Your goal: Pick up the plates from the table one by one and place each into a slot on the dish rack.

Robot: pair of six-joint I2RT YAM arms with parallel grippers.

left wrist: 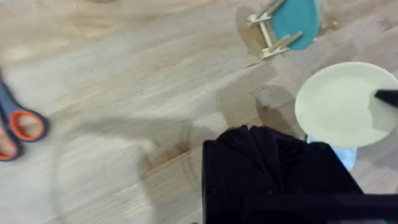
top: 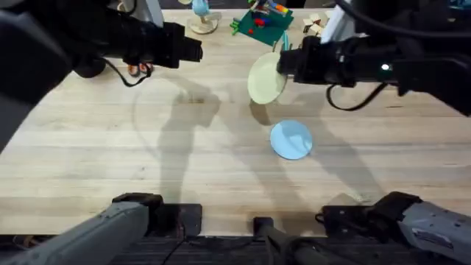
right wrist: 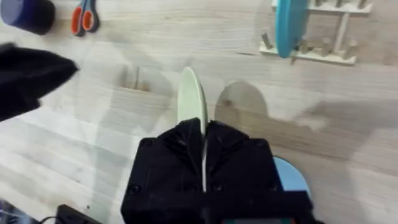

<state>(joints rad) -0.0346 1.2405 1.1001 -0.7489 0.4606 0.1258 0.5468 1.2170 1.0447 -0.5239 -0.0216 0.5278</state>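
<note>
Even overhead light is casting soft grey shadows of my arms across the table [top: 110, 147], while my near wrist housings are blurring dark and out of focus.

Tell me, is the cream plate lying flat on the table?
No. The cream plate is lifted, held on edge by the right gripper.
</note>
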